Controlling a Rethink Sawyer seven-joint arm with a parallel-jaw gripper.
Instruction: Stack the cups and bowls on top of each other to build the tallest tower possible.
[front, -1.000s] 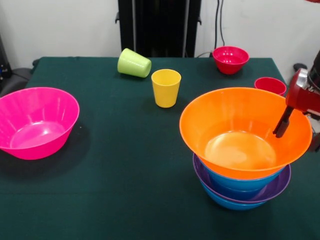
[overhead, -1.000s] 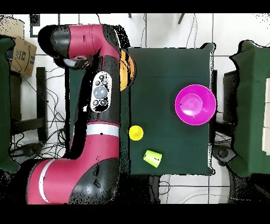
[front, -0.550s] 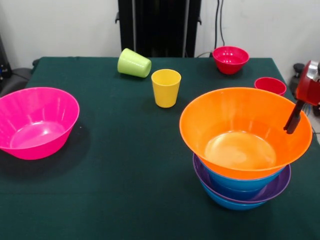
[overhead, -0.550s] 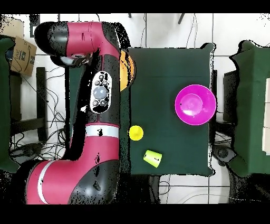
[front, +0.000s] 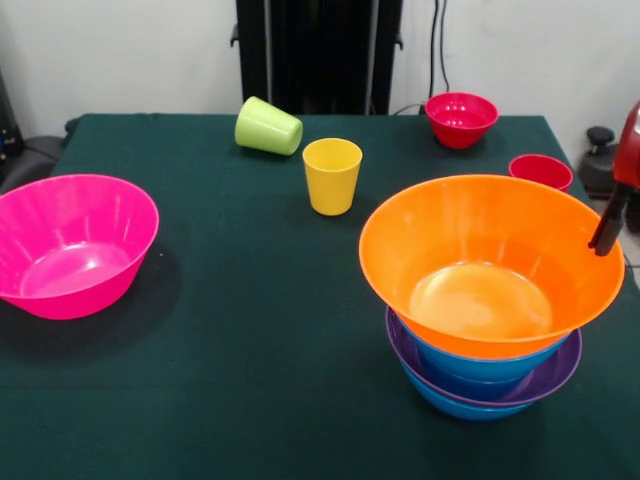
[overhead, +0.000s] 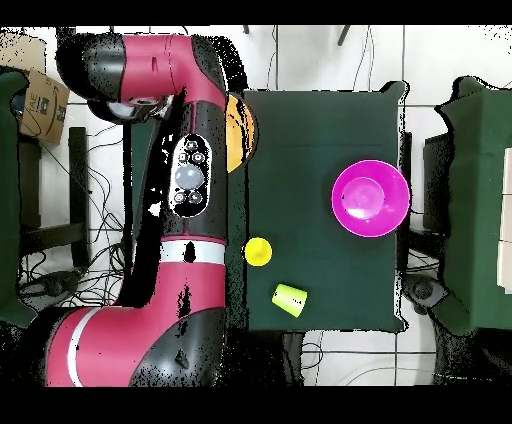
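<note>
tower (front: 490, 340): near right, orange bowl (front: 490, 262) nested on blue and purple bowls
gripper (front: 607, 232): right edge, beside orange rim; empty, open or closed can't tell
pink bowl (front: 68, 243): left
yellow cup (front: 332, 176): upright, centre
lime cup (front: 267, 127): far, on side
red bowl (front: 461, 119): far right
</note>
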